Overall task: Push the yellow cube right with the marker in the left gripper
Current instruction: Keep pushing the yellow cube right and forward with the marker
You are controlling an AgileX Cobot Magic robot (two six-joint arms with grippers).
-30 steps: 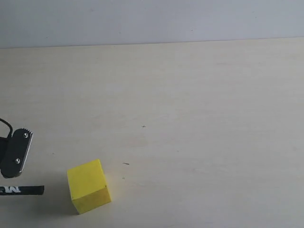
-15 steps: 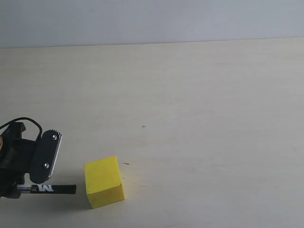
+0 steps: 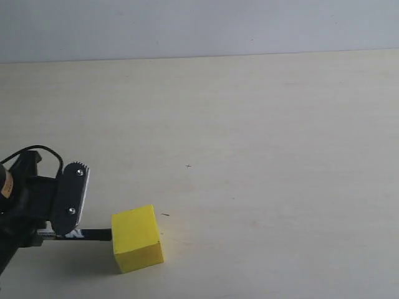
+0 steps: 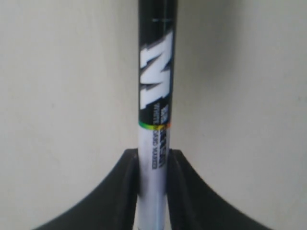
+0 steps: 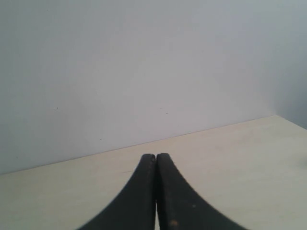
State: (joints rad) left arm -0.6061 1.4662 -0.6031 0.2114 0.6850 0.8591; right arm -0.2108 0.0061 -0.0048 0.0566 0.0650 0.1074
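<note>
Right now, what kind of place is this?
Probably a robot test bench: bare pale tabletop, plain wall, only a yellow cube and a marker held by the left tool.

Count on inspection: one yellow cube (image 3: 137, 238). One marker (image 3: 90, 235), the same single pen in the exterior and left wrist views. Two tools, one per wrist view: the left tool (image 4: 153, 160) and the right tool (image 5: 156, 159). One bench (image 3: 262, 124), a single pale surface.

The yellow cube (image 3: 137, 238) blocks the way just ahead of the left gripper's (image 3: 67, 215) fingers (image 3: 72, 196). Open table (image 3: 262, 187) lies beyond it.
</note>
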